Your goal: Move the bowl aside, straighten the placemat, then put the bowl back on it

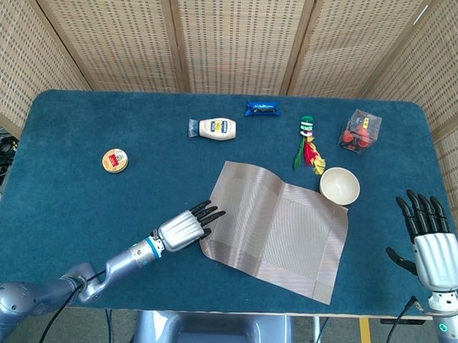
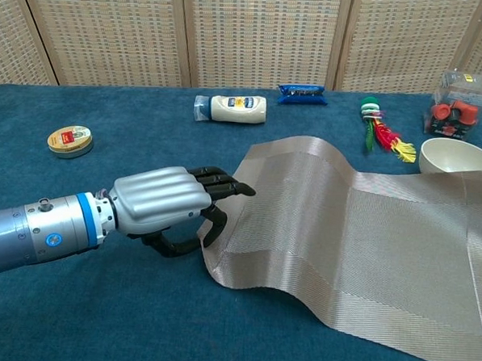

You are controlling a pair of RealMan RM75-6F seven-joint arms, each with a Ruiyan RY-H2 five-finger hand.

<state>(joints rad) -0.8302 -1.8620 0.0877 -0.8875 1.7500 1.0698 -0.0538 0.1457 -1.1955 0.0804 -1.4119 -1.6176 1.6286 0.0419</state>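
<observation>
The tan woven placemat [image 1: 280,230] [image 2: 367,236] lies askew on the blue table, rippled, with its far-left part humped up. My left hand [image 1: 183,229] [image 2: 163,205] is at the mat's left edge near the front corner. Its fingers reach over the edge, its thumb curls in from below, and it pinches the mat. The cream bowl [image 1: 339,185] [image 2: 459,157] stands upright on the table just off the mat's far-right corner. My right hand [image 1: 430,239] hovers at the table's right front edge, fingers spread, holding nothing; only the head view shows it.
Along the far side lie a white squeeze bottle [image 1: 215,128], a blue packet [image 1: 262,108], a green-and-red feather toy [image 1: 309,148] and a clear box of red pieces [image 1: 360,131]. A small round tin [image 1: 114,161] sits at the left.
</observation>
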